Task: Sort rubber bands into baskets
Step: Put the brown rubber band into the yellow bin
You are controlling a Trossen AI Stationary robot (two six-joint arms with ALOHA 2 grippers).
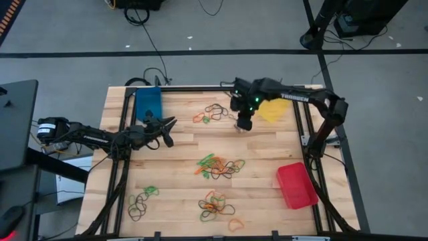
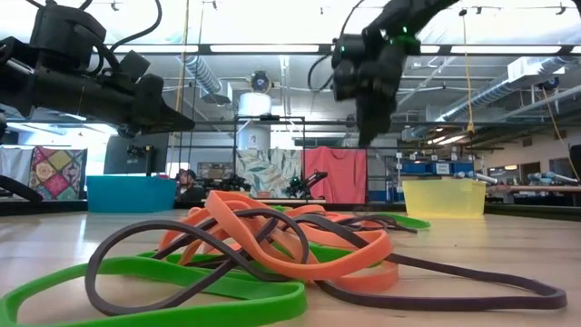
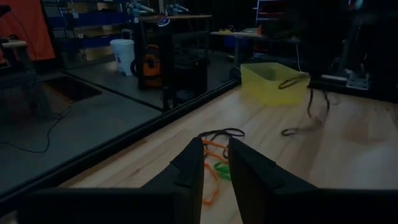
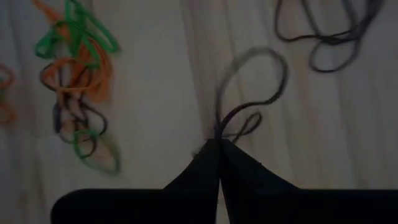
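between right fingers (image 4: 219, 144), a thin dark rubber band (image 4: 252, 87).

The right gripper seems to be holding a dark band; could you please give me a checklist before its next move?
1. Right gripper fingers pinch the dark rubber band: ok.
2. Band lifted off the table: cannot tell.
3. No other band snagged: ok.
4. Yellow basket close beside the gripper: ok.
5. Left gripper waits apart, near the blue basket: ok.
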